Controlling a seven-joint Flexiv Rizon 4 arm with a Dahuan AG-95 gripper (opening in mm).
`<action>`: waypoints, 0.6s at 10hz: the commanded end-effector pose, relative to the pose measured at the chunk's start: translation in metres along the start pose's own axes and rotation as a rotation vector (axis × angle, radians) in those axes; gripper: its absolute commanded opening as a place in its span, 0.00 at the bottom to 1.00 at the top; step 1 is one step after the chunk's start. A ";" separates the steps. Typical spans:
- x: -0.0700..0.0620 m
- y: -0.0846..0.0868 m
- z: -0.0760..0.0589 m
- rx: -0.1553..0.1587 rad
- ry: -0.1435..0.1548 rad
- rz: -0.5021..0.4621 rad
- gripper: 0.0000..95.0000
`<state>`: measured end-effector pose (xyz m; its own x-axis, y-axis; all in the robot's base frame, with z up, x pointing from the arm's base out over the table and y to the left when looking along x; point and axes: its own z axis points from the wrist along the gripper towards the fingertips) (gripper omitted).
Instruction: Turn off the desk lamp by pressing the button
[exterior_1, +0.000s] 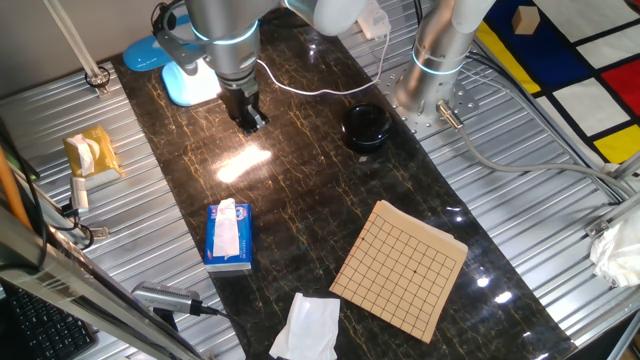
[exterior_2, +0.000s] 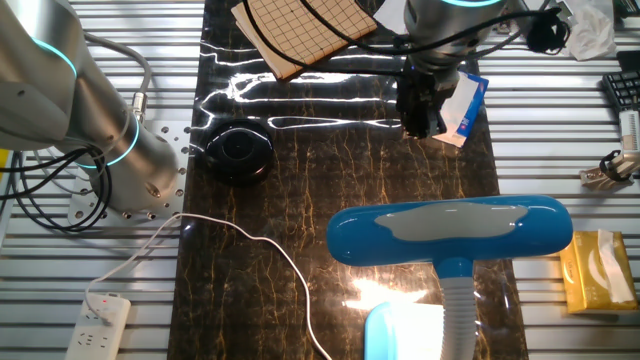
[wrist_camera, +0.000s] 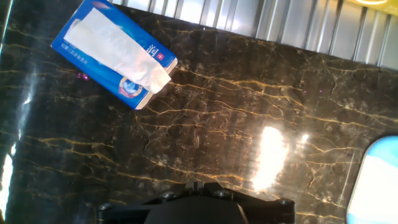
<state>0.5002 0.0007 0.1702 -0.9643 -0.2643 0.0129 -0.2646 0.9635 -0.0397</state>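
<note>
The light blue desk lamp stands at the far left end of the dark marble table; its oval head (exterior_1: 150, 55) hangs over the glowing round base (exterior_1: 190, 85). It is lit and throws a bright patch on the table (exterior_1: 245, 160). In the other fixed view the head (exterior_2: 450, 232) with its white strip fills the foreground, above the base (exterior_2: 405, 335). My gripper (exterior_1: 250, 118) hangs just right of the base, well above the table, with its fingertips together and holding nothing. In the hand view the gripper (wrist_camera: 200, 185) points down at bare marble, and the base's edge (wrist_camera: 376, 186) shows at the right. I cannot make out the button.
A blue-and-white tissue box (exterior_1: 229, 235) lies mid-table, with a wooden go board (exterior_1: 400, 268) and a white cloth (exterior_1: 307, 325) nearer the front. A black round bowl (exterior_1: 367, 127) sits right of the gripper. The white cord (exterior_1: 310, 88) runs behind it. A yellow pack (exterior_1: 92, 152) lies off the left edge.
</note>
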 end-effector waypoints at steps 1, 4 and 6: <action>0.000 -0.001 0.000 0.027 0.014 -0.014 0.00; 0.000 0.000 0.002 0.078 0.086 -0.028 0.00; 0.000 -0.002 0.010 0.128 0.120 -0.042 0.00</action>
<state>0.5011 -0.0001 0.1624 -0.9503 -0.2853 0.1243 -0.3011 0.9439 -0.1358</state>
